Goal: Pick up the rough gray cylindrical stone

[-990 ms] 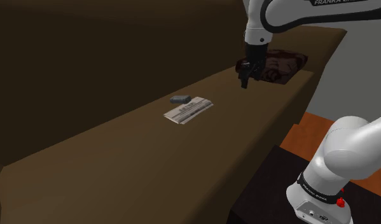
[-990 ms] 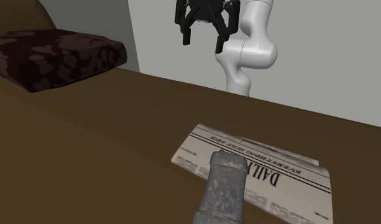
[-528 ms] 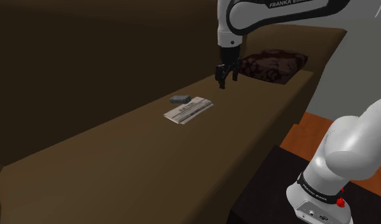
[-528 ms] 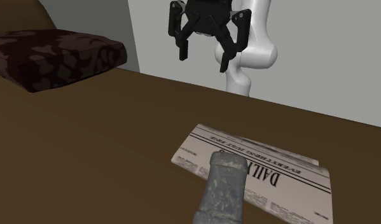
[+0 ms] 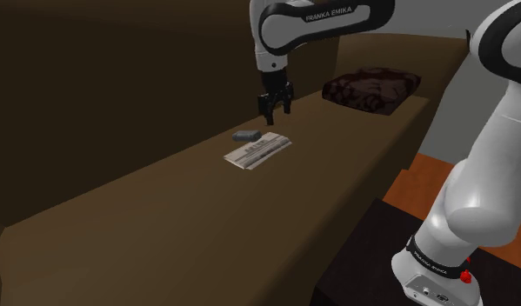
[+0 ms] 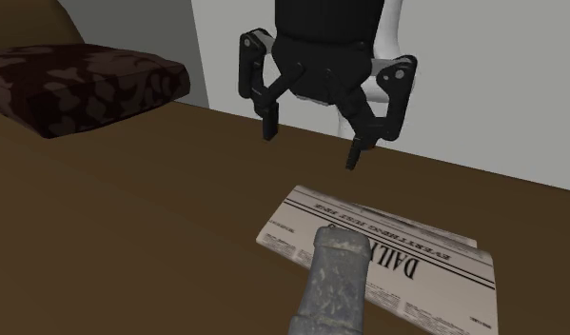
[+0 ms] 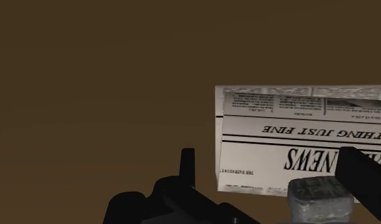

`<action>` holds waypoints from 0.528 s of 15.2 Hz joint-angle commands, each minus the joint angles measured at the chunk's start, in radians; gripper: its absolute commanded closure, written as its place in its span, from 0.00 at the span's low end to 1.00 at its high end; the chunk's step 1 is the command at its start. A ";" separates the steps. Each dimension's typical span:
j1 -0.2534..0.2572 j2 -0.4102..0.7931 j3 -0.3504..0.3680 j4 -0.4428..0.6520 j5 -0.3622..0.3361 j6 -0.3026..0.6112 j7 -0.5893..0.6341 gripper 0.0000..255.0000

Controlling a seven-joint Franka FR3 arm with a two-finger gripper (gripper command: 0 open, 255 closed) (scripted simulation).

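The rough gray cylindrical stone (image 5: 245, 136) lies on the brown surface, touching the far edge of a folded newspaper (image 5: 258, 150). In the second exterior view the stone (image 6: 332, 285) is close to the camera, with one end resting on the newspaper (image 6: 406, 247). My gripper (image 5: 277, 116) hangs open above the surface, just to the shoulder view's right of the stone and apart from it. Its fingers stand wide apart with nothing between them (image 6: 311, 147). In the wrist view the stone (image 7: 319, 198) sits close to one finger of the gripper (image 7: 268, 159), by the newspaper (image 7: 297, 127).
A dark patterned cushion (image 5: 372, 89) lies at the far end of the long brown seat (image 5: 163, 217); it also appears in the second exterior view (image 6: 73, 81). A tall brown backrest (image 5: 119, 78) rises behind the stone. The dark stand (image 5: 371, 261) is at the lower right.
The arm has swung from beside the cushion to the shoulder view's left and lower, bringing the open gripper close to the stone and newspaper. Stone and newspaper have not moved.
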 commanded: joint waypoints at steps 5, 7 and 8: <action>0.047 0.274 0.033 0.320 -0.028 -0.096 0.019 0.00; 0.068 0.378 0.040 0.454 -0.041 -0.143 0.021 0.00; 0.080 0.434 0.043 0.529 -0.048 -0.170 0.021 0.00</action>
